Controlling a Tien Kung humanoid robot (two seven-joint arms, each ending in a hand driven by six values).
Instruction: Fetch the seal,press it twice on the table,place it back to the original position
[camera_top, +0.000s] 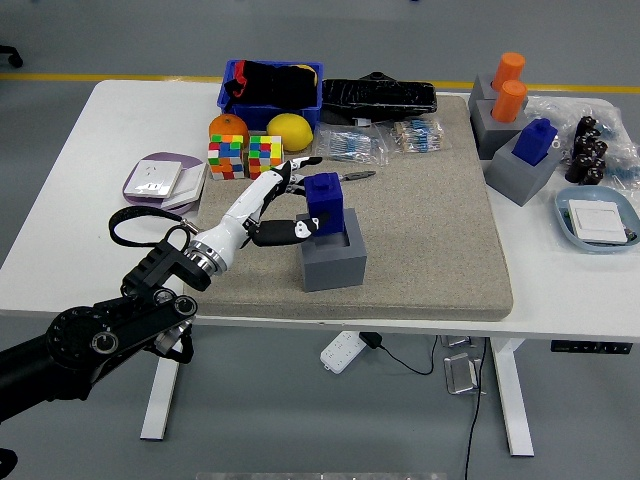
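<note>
Head view: my left robot hand (283, 208) reaches in from the lower left over the beige mat (440, 230) on the white desk (60, 200), its white fingers (268, 186) clamped around the blue seal (325, 204). The seal stands upright at the tips of my fingers, its base held above the square recess of the grey holder (333, 255), which sits just beyond and below my hand on the mat. Directly behind my hand lie two colour cubes (247, 156), with an orange (228, 126) and a lemon (290, 131) a little farther back, in front of a blue bin (271, 85). A pen (356, 175) lies on the mat just past the seal. To the outer side of my wrist, a purple tray (160, 181) rests on the desk. Well away across the mat, at the far right, a second blue seal (535, 141) sits in its own grey block, beside two orange-topped ones (508, 88).
</note>
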